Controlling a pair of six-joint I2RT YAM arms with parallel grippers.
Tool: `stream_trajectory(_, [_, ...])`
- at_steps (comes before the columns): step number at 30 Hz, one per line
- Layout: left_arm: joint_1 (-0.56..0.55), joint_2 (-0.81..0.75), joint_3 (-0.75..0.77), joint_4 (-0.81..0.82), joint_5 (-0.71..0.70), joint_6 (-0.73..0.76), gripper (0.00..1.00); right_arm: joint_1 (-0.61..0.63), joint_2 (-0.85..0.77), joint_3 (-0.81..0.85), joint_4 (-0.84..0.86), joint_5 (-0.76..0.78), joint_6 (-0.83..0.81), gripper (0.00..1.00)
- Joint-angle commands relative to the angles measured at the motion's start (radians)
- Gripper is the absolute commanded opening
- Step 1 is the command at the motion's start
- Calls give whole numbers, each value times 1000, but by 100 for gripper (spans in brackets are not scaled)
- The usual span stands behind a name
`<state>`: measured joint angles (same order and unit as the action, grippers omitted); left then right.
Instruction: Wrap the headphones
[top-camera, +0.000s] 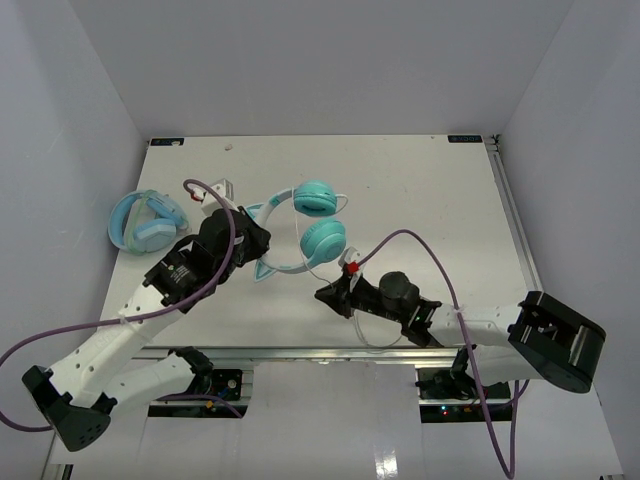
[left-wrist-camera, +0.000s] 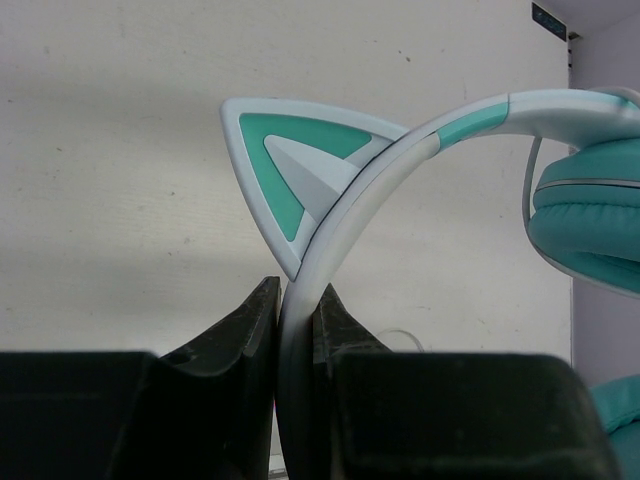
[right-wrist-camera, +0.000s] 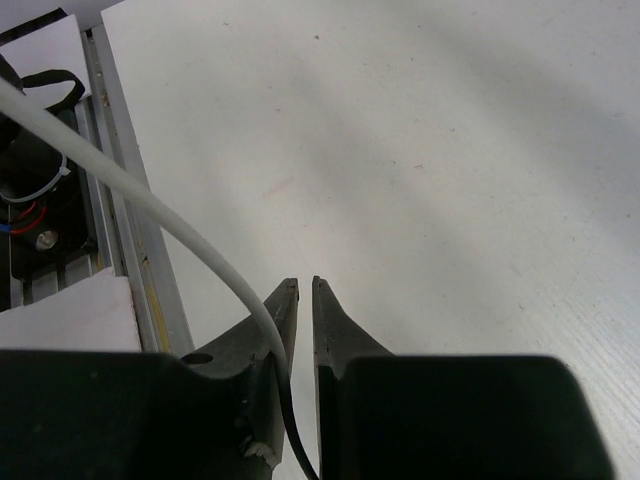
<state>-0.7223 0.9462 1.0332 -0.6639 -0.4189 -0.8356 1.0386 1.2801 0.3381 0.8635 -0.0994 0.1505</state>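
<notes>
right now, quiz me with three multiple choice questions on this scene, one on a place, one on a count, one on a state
1. Where on the table do the light-blue headphones lie?
A) at its left edge
B) beside the right arm
C) in the far right corner

2. How many pairs of headphones are there?
A) one
B) two
C) three

3. How do the left gripper jaws stand?
A) wide open
B) shut on an ear cup
C) shut on the headband

Answers: 1 A, they sit left of the left arm. 2 B, that pair plus the cat-ear headphones. 3 C, the jaws pinch the band just below a cat ear.
</notes>
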Motion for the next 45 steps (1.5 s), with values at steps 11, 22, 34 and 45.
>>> stream_trajectory(11, [3,-147,-2,118,283,26,0,-47,138,18,134,3,-4,8])
stream_trajectory(22, [3,-195,-6,119,351,26,0,-74,283,53,225,-61,18,8])
stream_trajectory(34, [1,-42,52,100,877,481,0,-407,85,252,-186,-249,37,8])
stream_trajectory(45, [1,117,-3,2,429,697,0,-437,-55,650,-878,-170,-107,8])
